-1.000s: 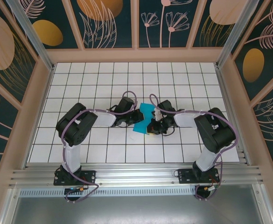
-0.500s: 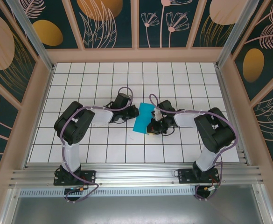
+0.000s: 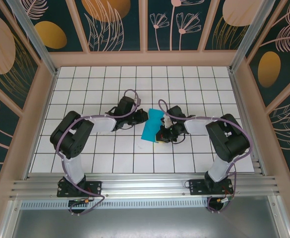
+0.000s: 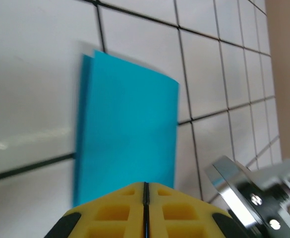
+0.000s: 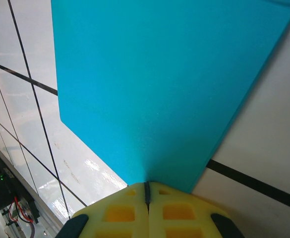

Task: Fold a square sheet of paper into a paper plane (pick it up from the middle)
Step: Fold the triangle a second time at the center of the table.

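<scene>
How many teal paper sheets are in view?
1. The sheet of paper lies between the left gripper and the right gripper, which pinches one edge. The doubled edge in the left wrist view looks like its own fold; a second sheet beneath could be hidden.

we see the paper (image 3: 152, 124) as a plain, matte teal-blue sheet folded in half into a long rectangle. its two layers sit slightly out of line along one long edge. it lies about the middle of the worktop (image 3: 85, 148), its long sides running from the far edge toward the near edge, with the far end leaning right. the right gripper (image 3: 160, 133) pinches its near right edge.
</scene>
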### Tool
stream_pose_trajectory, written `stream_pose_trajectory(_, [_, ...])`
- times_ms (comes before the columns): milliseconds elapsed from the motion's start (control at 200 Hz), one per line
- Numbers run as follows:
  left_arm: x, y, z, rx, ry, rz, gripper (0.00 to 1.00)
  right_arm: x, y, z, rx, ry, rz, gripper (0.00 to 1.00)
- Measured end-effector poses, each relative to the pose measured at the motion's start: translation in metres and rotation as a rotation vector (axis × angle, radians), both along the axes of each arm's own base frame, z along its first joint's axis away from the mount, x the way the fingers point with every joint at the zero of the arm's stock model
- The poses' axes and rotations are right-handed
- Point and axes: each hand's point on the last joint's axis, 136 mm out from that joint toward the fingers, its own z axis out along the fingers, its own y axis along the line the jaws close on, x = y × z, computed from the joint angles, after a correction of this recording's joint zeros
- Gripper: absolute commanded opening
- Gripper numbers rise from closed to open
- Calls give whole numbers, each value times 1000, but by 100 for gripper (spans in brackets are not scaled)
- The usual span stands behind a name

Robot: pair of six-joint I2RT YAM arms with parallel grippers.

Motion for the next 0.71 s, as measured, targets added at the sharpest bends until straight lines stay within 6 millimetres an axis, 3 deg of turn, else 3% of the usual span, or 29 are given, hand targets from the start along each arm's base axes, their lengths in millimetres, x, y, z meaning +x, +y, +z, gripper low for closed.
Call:
stream_pose_trajectory(150, [-17,-17,-14,-7,39,-43,6,1,0,1,-1,1,0,6])
stream_pose_trajectory(295, [-26,-10,-45,26,110,-21,5,1,0,2,-5,6,0,10])
stream_pose_trajectory(425, [-23,-9,-45,19,109,-10,4,6,1,6,-22,1,-5,11])
stream_pose_trajectory(706, [-23,-9,-45,19,108,-8,4,37,19,39,30,-85,-6,10])
